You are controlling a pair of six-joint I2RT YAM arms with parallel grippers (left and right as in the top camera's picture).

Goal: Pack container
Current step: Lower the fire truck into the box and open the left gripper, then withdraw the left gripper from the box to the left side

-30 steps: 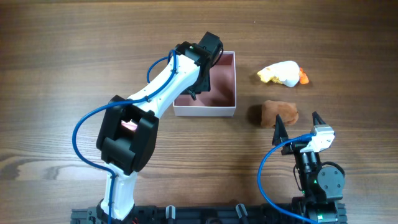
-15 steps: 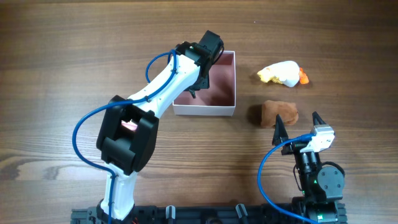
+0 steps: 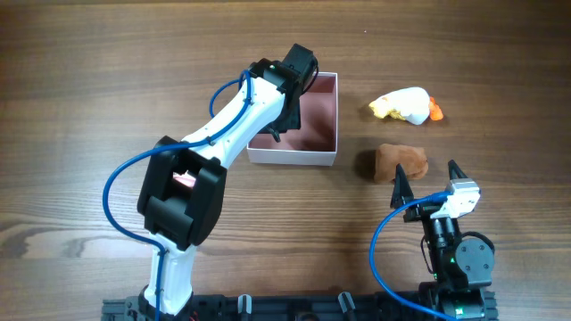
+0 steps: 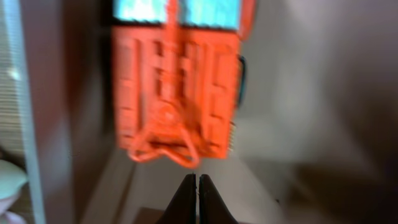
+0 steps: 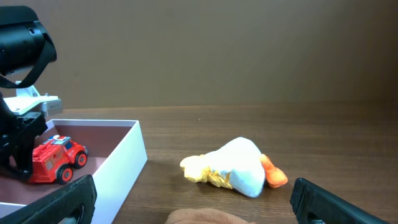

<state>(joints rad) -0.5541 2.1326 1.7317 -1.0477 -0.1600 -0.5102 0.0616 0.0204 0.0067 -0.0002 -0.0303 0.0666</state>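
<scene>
The container (image 3: 294, 159) is a square white box with a pink floor, at the table's middle. A red toy truck (image 5: 57, 158) lies inside it and shows close up in the left wrist view (image 4: 177, 87). My left gripper (image 3: 278, 132) reaches into the container. Its jaws (image 4: 198, 182) are shut and empty, just short of the truck. My right gripper (image 3: 426, 183) is open and empty, raised over the table just behind a brown plush (image 3: 393, 163). A white and yellow plush duck (image 3: 406, 104) lies right of the container and also shows in the right wrist view (image 5: 239, 165).
The container's white wall (image 5: 118, 168) stands left of the duck in the right wrist view. The left arm (image 5: 18, 124) leans over its far left corner. Bare wooden table lies all around.
The left arm has shifted very slightly to the left. The right arm and the plush toys have not moved.
</scene>
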